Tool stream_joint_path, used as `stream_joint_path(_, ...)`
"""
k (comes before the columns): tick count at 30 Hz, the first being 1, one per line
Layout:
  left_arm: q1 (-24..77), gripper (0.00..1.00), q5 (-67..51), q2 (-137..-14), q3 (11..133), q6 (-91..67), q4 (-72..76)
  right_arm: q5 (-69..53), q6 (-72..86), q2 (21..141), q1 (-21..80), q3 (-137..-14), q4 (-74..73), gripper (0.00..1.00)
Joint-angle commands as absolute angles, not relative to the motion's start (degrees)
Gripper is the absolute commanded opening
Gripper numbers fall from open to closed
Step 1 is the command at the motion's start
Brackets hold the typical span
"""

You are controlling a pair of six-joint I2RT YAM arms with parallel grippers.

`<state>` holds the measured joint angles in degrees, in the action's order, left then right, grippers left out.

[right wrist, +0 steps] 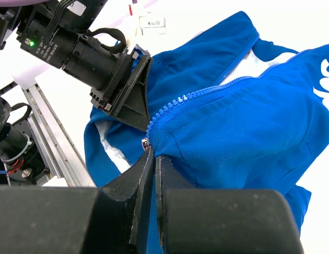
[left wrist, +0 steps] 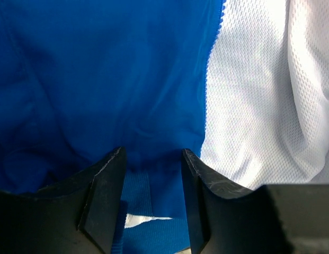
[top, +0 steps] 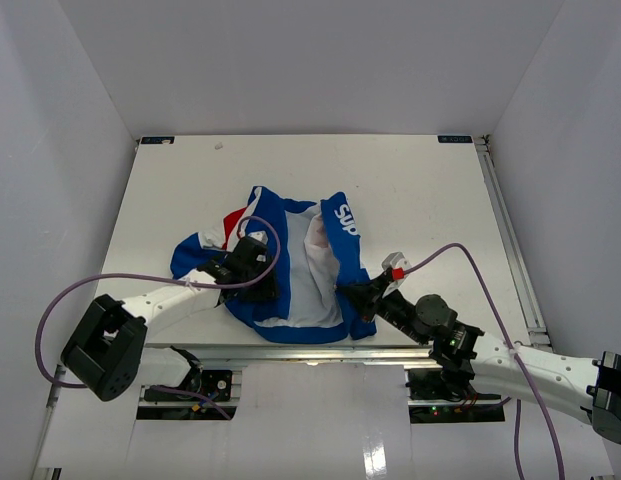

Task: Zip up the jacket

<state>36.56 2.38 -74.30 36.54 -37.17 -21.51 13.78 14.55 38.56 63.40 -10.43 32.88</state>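
Note:
The royal-blue jacket (top: 290, 255) lies open on the table with its white lining (top: 308, 280) up and white lettering on the right front panel (top: 342, 215). My left gripper (top: 268, 290) is open, its fingers (left wrist: 108, 185) just above the blue left front panel (left wrist: 100, 79) beside the mesh lining (left wrist: 259, 106). My right gripper (top: 348, 292) is shut on the jacket's right front edge at the bottom of the blue zipper teeth (right wrist: 175, 103), with a small metal zipper piece (right wrist: 145, 142) at its fingertips.
The table's near edge with a metal rail (top: 290, 345) runs just below the jacket hem. The left arm's wrist camera housing (right wrist: 74, 45) shows close to my right gripper. White enclosure walls (top: 50, 150) surround the table.

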Motion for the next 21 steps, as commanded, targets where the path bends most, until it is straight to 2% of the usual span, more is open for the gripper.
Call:
stream_joint_path(1,36.56,0.57,-0.06,-70.55,38.93,-33.57,-23.86,14.20,14.06,37.62,63.46,-10.28,34.63,0.08)
stream_joint_path(8,36.74,0.57,-6.54,-68.17,40.48,-30.16,-25.99,14.33,14.23,37.35,63.37,-10.28,34.38,0.08)
stream_joint_path(21,42.64,0.57,-2.95,-73.15,43.44,-29.62,-30.28,14.91,14.33,36.84,63.44,-10.02,33.93,0.08)
